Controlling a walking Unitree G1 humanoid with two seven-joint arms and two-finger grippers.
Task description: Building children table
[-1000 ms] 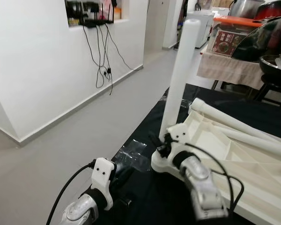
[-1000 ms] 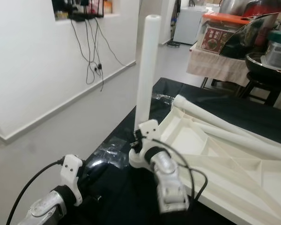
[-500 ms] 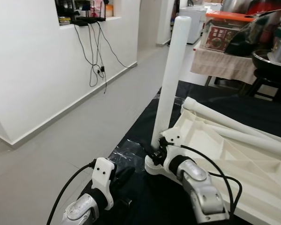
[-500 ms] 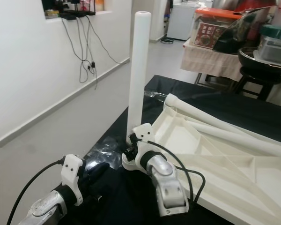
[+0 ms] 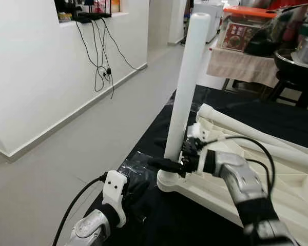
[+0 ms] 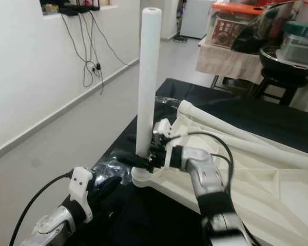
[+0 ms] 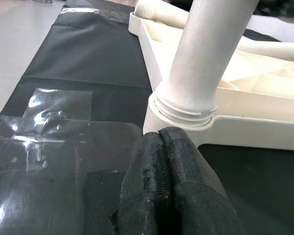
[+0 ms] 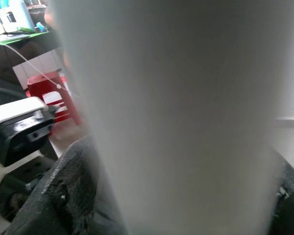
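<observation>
Upright leg (image 5: 185, 87) and tabletop (image 5: 277, 179) block the right; bare floor (image 5: 92, 133) lies left.

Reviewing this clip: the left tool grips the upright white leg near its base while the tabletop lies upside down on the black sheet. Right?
Not quite. The right tool grips the upright white leg near its base, as the left eye view shows. The left tool is shut, low beside the socket, holding nothing. The upside-down tabletop on the black sheet is correct.
</observation>
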